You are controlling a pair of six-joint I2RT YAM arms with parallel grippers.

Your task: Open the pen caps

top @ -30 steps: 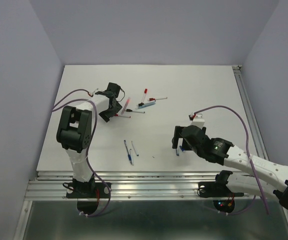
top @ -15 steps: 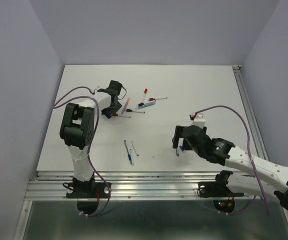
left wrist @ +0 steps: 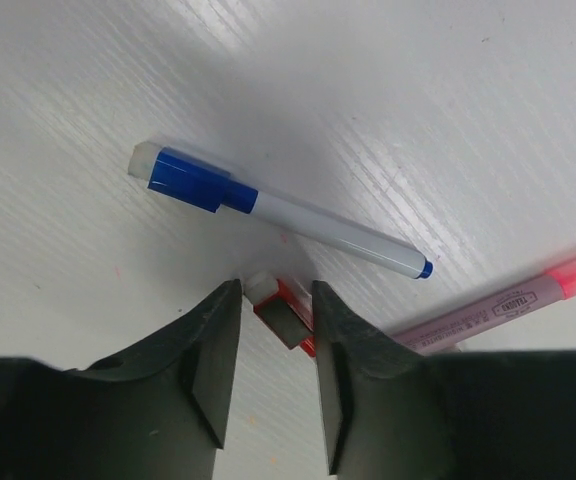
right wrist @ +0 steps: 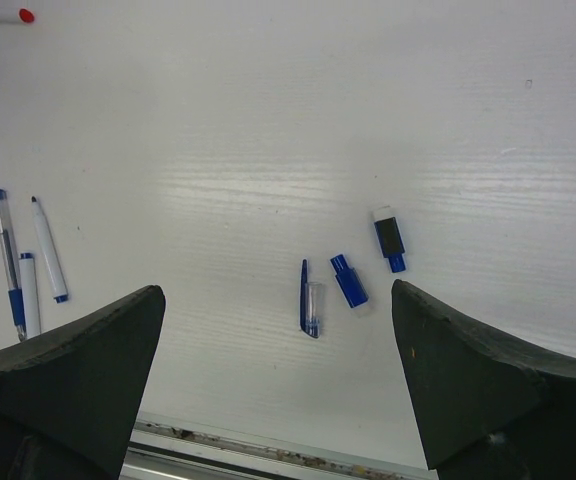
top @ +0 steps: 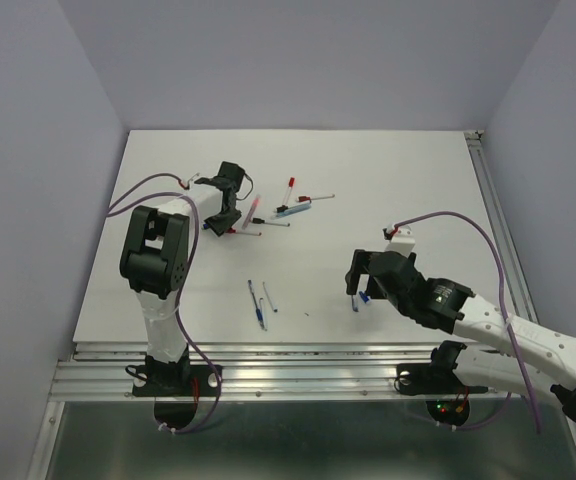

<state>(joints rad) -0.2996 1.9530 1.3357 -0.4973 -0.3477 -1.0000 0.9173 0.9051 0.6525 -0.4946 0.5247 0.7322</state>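
Observation:
My left gripper point(left wrist: 275, 292) is down at the table, its jaws narrowly open on either side of a red pen cap point(left wrist: 286, 318) with a white end. Just beyond lie a white pen with a blue cap point(left wrist: 192, 180) and a pink pen point(left wrist: 513, 300). In the top view the left gripper point(top: 230, 213) is at the back-left pen cluster. My right gripper point(right wrist: 278, 292) is wide open and empty above three loose caps: a clear-and-blue clip cap point(right wrist: 310, 300), a blue cap point(right wrist: 349, 281) and a black-and-blue cap point(right wrist: 390, 238). In the top view the right gripper point(top: 360, 285) hovers over them.
Three uncapped pens point(top: 258, 303) lie in the front middle of the table and show at the left of the right wrist view point(right wrist: 46, 250). More pens, some red-capped point(top: 291, 185), lie at the back centre. The metal front rail point(right wrist: 268, 450) is close below the loose caps.
The left arm's elbow has swung slightly and its gripper has settled at the red cap. The right arm has shifted only slightly.

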